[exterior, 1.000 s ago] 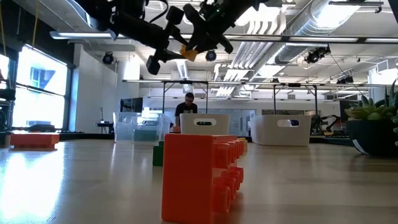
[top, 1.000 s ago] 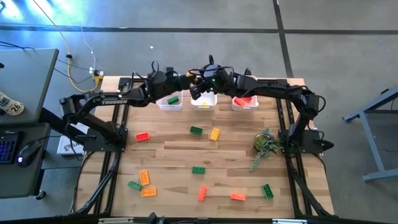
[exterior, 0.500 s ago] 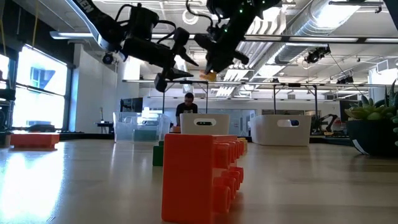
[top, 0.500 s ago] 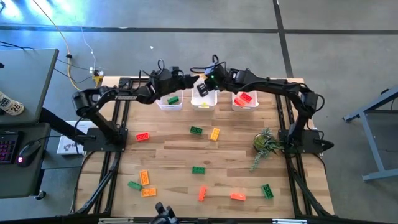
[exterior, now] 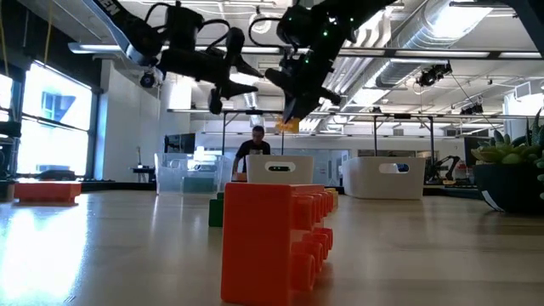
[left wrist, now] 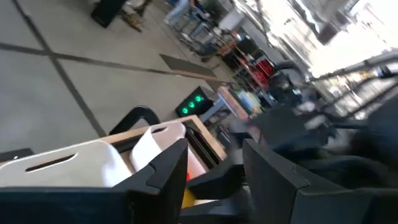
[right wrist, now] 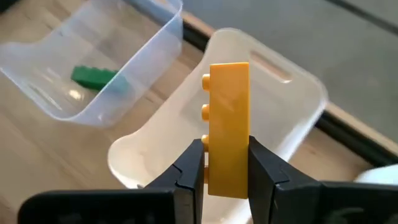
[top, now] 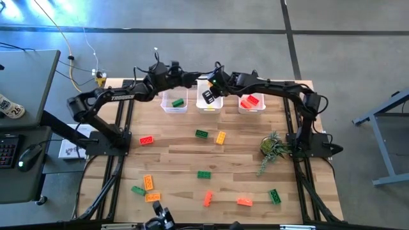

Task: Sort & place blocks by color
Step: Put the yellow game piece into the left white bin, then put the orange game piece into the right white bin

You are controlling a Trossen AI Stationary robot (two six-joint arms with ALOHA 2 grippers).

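Note:
My right gripper point(top: 209, 96) is shut on a yellow-orange block point(right wrist: 227, 118) and hangs over the middle white bin point(right wrist: 283, 118) at the table's far edge; the low view shows the block point(exterior: 287, 125) in the air. My left gripper point(top: 188, 79) point(left wrist: 214, 149) is open and hovers high beside it, above the left bin point(top: 174, 102), touching nothing. That bin holds a green block point(right wrist: 93, 76). The right bin point(top: 251, 102) holds red blocks. Several green, yellow-orange and red blocks lie flat on the table, among them a green one point(top: 201, 133) and a yellow one point(top: 220, 137). My right gripper pinches the yellow-orange block between its two fingers, one finger point(right wrist: 191, 163) on the studded face and the other on the opposite face, at the block's end nearer the wrist point(right wrist: 227, 177). The fingers point down from above. The block is lifted clear over the middle bin and sticks out beyond the fingertips.
A small green plant point(top: 273, 148) stands near the table's right edge. Loose blocks lie across the near half, such as a red one point(top: 147, 140) and a green one point(top: 274, 196). A big red-orange block point(exterior: 272, 242) fills the low view's foreground. A person point(exterior: 255, 149) stands in the room behind.
The two grippers stood close together around the yellow-orange block. My left gripper has stayed about where it was, without it. My right gripper has kept the block and sunk lower over the middle bin.

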